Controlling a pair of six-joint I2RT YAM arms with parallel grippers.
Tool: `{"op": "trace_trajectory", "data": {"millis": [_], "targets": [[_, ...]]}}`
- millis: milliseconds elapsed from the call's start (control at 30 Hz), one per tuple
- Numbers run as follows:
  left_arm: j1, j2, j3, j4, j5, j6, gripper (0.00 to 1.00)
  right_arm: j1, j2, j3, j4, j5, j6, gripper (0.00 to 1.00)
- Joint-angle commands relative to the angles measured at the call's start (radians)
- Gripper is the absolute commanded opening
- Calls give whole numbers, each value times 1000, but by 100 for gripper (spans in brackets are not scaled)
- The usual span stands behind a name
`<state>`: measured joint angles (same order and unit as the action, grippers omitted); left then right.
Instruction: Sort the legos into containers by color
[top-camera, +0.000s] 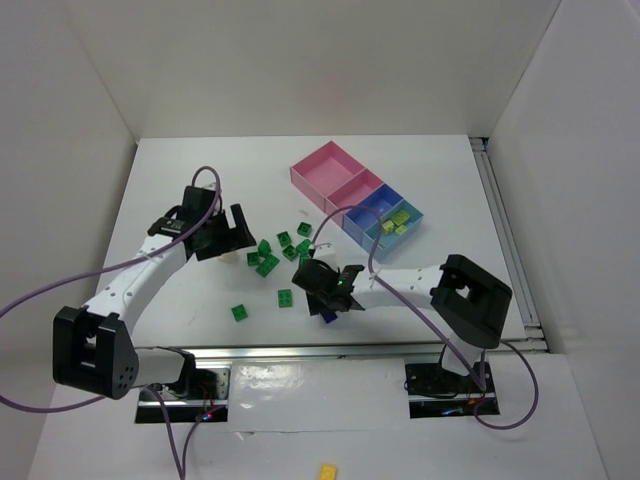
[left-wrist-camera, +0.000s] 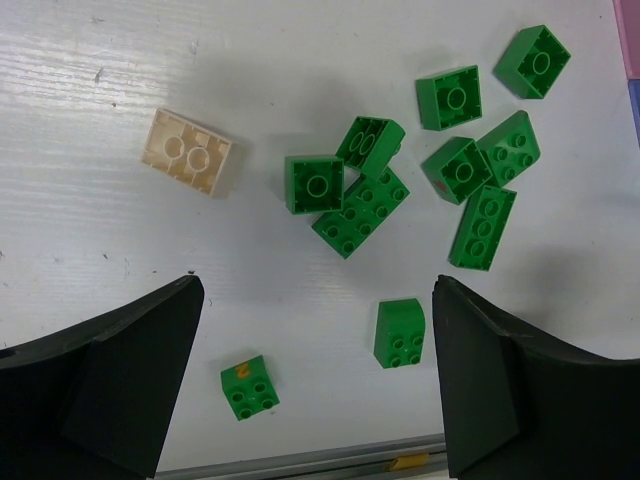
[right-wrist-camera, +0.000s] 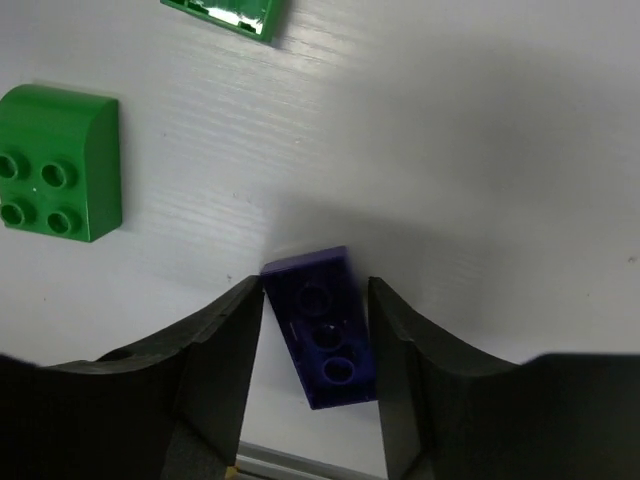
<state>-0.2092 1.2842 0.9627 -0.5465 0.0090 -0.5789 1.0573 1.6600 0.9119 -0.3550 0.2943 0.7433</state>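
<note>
My right gripper (top-camera: 331, 296) (right-wrist-camera: 315, 305) is closing on the dark blue-purple lego (right-wrist-camera: 322, 330), which sits tilted between the fingers just above the table; it also shows in the top view (top-camera: 327, 317). My left gripper (top-camera: 226, 238) (left-wrist-camera: 318, 300) is open and empty above the green legos (left-wrist-camera: 360, 205). A cream lego (left-wrist-camera: 190, 152) lies left of them. Two single green legos (left-wrist-camera: 249, 387) (left-wrist-camera: 400, 332) lie between the left fingers. The containers stand at the back right: large pink (top-camera: 312, 160), small pink (top-camera: 358, 180), and two blue (top-camera: 372, 200), the nearer (top-camera: 414, 213) holding pale yellow-green legos (top-camera: 396, 220).
Green legos lie scattered mid-table (top-camera: 284, 246), with two nearer ones (top-camera: 240, 312) (top-camera: 285, 297). A green lego (right-wrist-camera: 60, 163) lies left of the right gripper. A metal rail (top-camera: 330, 350) runs along the table's near edge. A lone yellow brick (top-camera: 328, 470) lies beyond it.
</note>
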Motion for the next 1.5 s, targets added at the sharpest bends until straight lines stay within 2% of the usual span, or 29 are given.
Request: {"op": "trace_trajectory", "data": {"millis": [0, 33, 67, 200, 367, 633, 833, 1000, 1033, 1067, 1100, 1133, 1267, 1333, 1367, 1467], "targets": [[-4, 17, 36, 3, -9, 10, 98, 52, 58, 68, -128, 124, 16, 52], [-4, 17, 45, 3, -9, 10, 98, 62, 76, 94, -146, 144, 27, 49], [-13, 17, 45, 3, 0, 10, 98, 72, 76, 103, -174, 175, 27, 41], [-13, 37, 56, 3, 0, 19, 98, 84, 67, 122, -196, 206, 27, 26], [-13, 55, 76, 3, 9, 19, 98, 55, 21, 169, -231, 305, 11, 25], [-22, 66, 96, 13, 29, 30, 98, -264, -49, 304, -119, 299, -209, 26], [-32, 66, 87, 13, 20, 30, 98, -448, 33, 436, -58, 259, -297, 31], [-32, 75, 67, 22, 11, 30, 99, -540, 125, 493, -12, 229, -288, 34], [-32, 75, 58, 22, 11, 30, 99, -559, 126, 493, 7, 201, -288, 40], [-32, 75, 57, 31, 11, 30, 99, -559, 141, 493, 36, 192, -288, 52], [-32, 75, 47, 31, 22, 30, 99, -569, 162, 505, 36, 192, -288, 74], [-32, 75, 47, 31, 22, 30, 99, -569, 173, 527, 36, 192, -288, 82], [-32, 56, 47, 31, 22, 30, 99, -550, 150, 512, 13, 221, -297, 83], [-41, 46, 38, 31, 22, 30, 99, -522, 74, 470, 33, 235, -306, 80], [-41, 46, 38, 31, 11, 30, 99, -505, 46, 425, 42, 235, -306, 77], [-41, 35, 28, 31, -27, 17, 99, -406, -47, 343, 68, 198, -306, 77]]}}
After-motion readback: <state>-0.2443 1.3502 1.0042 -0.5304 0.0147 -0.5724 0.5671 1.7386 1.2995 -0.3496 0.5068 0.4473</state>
